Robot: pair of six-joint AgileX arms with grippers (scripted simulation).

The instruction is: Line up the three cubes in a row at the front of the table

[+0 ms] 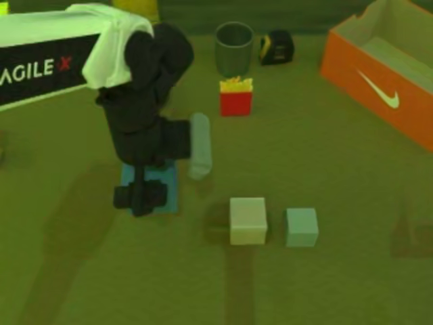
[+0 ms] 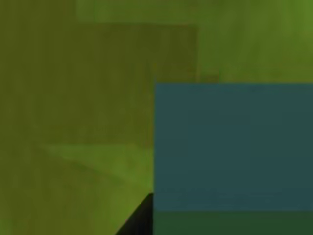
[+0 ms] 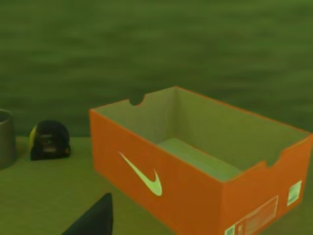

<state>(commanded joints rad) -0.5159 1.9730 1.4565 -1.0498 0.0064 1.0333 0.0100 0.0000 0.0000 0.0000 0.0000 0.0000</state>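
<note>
Left gripper (image 1: 140, 196) holding large matte blue cube (image 1: 164, 184) at table (image 1: 81, 271) left-centre | medium matte beige cube (image 1: 247, 220) just right | small pale grey-blue cube (image 1: 301, 227) beside it | right arm out of the top view

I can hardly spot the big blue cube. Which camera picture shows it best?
The left wrist view: the large matte blue cube fills much of the picture, unobstructed. In the top view, the blue cube lies mostly hidden under the left gripper, leaving only its edges visible. The right wrist view does not show it at all.
</note>
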